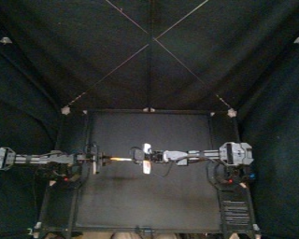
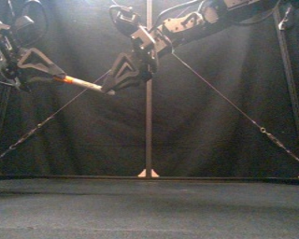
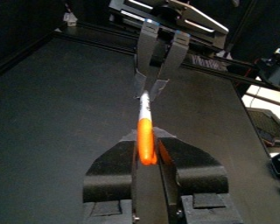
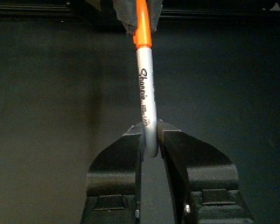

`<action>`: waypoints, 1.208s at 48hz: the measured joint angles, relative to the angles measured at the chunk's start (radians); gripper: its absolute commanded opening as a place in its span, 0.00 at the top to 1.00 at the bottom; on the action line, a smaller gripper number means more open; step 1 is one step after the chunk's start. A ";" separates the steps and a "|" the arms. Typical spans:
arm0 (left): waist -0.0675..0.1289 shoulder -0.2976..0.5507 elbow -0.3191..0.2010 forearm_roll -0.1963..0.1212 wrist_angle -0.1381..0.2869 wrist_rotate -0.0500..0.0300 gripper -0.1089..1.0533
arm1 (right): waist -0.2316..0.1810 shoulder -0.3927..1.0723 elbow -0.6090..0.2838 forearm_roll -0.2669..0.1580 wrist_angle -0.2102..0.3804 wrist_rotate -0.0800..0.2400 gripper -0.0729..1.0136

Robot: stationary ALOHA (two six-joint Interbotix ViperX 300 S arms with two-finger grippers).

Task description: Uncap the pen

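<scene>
The pen (image 2: 85,85) hangs in the air above the middle of the table, held level between both arms. It has an orange part (image 3: 145,144) at one end and a white printed barrel (image 4: 146,87). My left gripper (image 3: 146,163) is shut on the orange end. My right gripper (image 4: 149,140) is shut on the white barrel. In the top view the left gripper (image 1: 106,161) and right gripper (image 1: 149,159) face each other with the pen (image 1: 127,161) between them. The pen looks like one unbroken piece.
The black table (image 1: 139,201) lies well below the pen, with nothing else on it. Black curtains close off the back and sides.
</scene>
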 measured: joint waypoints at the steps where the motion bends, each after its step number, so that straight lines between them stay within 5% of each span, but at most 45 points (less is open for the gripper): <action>1: 0.002 0.002 0.000 0.000 0.000 0.0000 0.61 | -0.002 -0.002 0.002 0.000 0.000 -0.002 0.46; 11: 0.000 0.002 0.000 0.002 -0.003 0.0015 0.65 | 0.002 -0.043 0.060 0.011 -0.012 0.003 0.46; 20: -0.002 0.002 -0.003 0.015 -0.012 0.0015 0.65 | -0.003 -0.107 0.149 0.031 -0.092 0.003 0.46; 21: -0.002 0.000 -0.003 0.017 -0.005 0.0061 0.65 | -0.003 -0.118 0.163 0.034 -0.101 0.011 0.46; 22: -0.002 0.000 0.000 0.017 -0.003 -0.0015 0.65 | -0.003 -0.130 0.181 0.037 -0.107 0.006 0.46; 36: -0.002 -0.003 0.000 0.023 -0.008 0.0015 0.65 | -0.015 -0.233 0.327 0.086 -0.183 0.005 0.46; 58: -0.003 -0.005 0.000 0.032 -0.020 0.0031 0.65 | -0.018 -0.304 0.403 0.101 -0.236 0.003 0.46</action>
